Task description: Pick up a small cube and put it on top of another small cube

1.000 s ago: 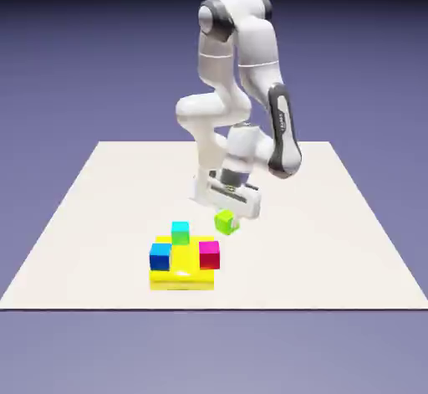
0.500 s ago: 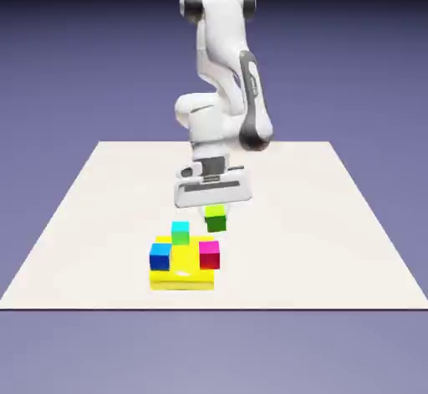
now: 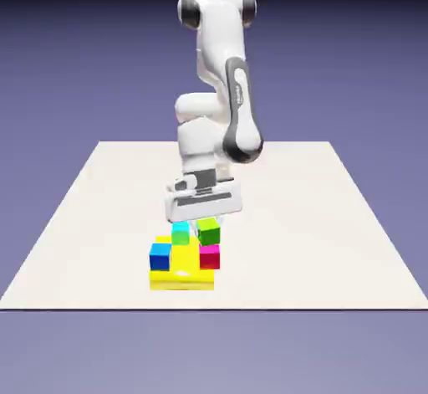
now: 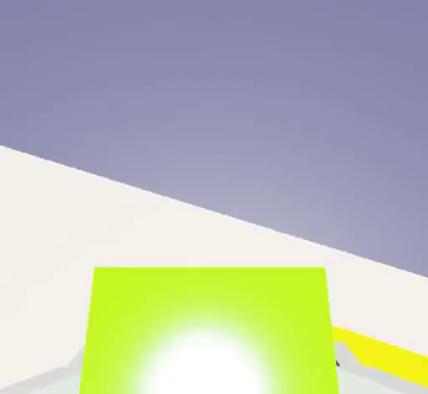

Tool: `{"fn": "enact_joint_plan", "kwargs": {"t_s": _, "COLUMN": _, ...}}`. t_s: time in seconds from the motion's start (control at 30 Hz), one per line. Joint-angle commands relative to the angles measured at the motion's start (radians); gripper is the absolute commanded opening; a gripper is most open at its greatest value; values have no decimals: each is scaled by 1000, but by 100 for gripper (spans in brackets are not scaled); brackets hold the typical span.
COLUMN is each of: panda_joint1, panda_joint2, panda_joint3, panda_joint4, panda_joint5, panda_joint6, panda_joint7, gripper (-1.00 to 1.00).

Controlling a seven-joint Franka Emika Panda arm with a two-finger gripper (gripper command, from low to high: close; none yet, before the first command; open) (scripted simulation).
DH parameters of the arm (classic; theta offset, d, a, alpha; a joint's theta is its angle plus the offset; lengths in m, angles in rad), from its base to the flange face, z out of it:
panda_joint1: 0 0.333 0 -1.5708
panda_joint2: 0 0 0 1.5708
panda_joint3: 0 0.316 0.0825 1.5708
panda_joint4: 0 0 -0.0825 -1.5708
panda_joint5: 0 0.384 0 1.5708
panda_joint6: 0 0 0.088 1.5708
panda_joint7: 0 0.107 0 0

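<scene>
The small lime-green cube (image 3: 209, 232) hangs in my gripper (image 3: 208, 223), which is shut on it. In the exterior view it sits directly over the magenta-pink cube (image 3: 209, 257), very close to its top; I cannot tell whether the two touch. In the hand view the lime cube (image 4: 209, 334) fills the lower middle and partly hides both fingers. The magenta cube does not show there.
The magenta cube stands on a yellow block (image 3: 181, 278) together with a blue cube (image 3: 160, 255) and a teal-topped cube (image 3: 180, 233), which sits just to the exterior view's left of my hand. A strip of the yellow block (image 4: 386, 359) shows in the hand view over the white table (image 4: 84, 217).
My arm has carried the lime cube to the exterior view's left and toward the near edge, from beside the yellow block to just above the magenta cube. The gripper stayed shut.
</scene>
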Motion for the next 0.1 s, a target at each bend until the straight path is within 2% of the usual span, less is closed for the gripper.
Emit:
{"fn": "enact_joint_plan", "kwargs": {"t_s": 0.0, "panda_joint1": -2, "panda_joint2": 8, "panda_joint3": 3, "panda_joint4": 5, "panda_joint5": 17, "panda_joint6": 4, "panda_joint7": -16, "gripper": -100}}
{"fn": "enact_joint_plan", "kwargs": {"t_s": 0.03, "panda_joint1": -2, "panda_joint2": 8, "panda_joint3": 3, "panda_joint4": 5, "panda_joint5": 17, "panda_joint6": 4, "panda_joint7": -16, "gripper": 100}}
{"fn": "enact_joint_plan", "kwargs": {"t_s": 0.07, "panda_joint1": -2, "panda_joint2": 8, "panda_joint3": 3, "panda_joint4": 5, "panda_joint5": 17, "panda_joint6": 4, "panda_joint7": -16, "gripper": 100}}
